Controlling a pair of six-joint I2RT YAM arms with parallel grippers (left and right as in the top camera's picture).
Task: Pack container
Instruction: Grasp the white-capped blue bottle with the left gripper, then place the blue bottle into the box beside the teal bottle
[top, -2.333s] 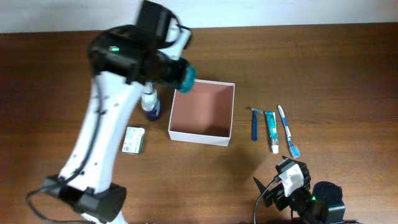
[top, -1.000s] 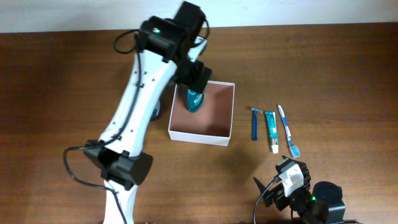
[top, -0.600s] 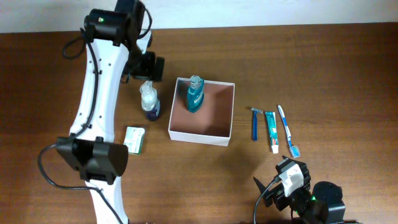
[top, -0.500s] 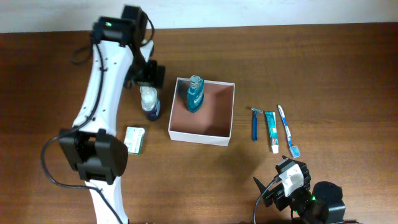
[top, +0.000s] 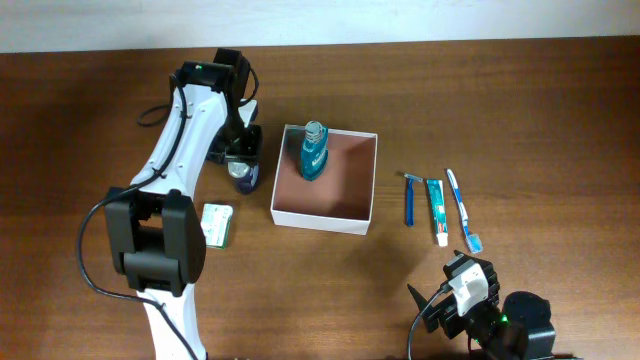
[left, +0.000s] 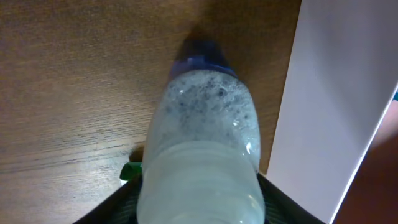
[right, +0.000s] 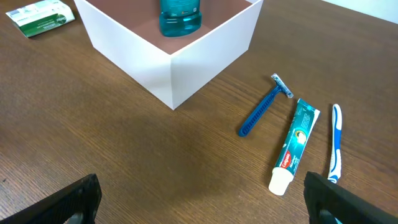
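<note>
The container (top: 353, 217), a square white box with a pinkish-brown inside, sits mid-table and also shows in the right wrist view (right: 205, 46). A teal bottle (top: 313, 152) stands upright in its far left corner. My left gripper (top: 240, 150) is down over a clear bottle (left: 202, 118) with a blue end (top: 243, 180), just left of the box. Its jaws (left: 198, 190) press on both sides of the bottle, which stands on the table. My right gripper (top: 465, 290) is open and empty near the front edge, and its jaws (right: 199, 205) show over bare wood.
A small green-and-white packet (top: 216, 224) lies front-left of the box. A blue razor (top: 410, 198), a toothpaste tube (top: 436, 210) and a toothbrush (top: 462, 208) lie side by side right of the box. The box's white wall (left: 329, 93) stands close beside the clear bottle.
My left gripper set the teal bottle in the box, let go, swung left and came down around the clear bottle. The right arm has not moved.
</note>
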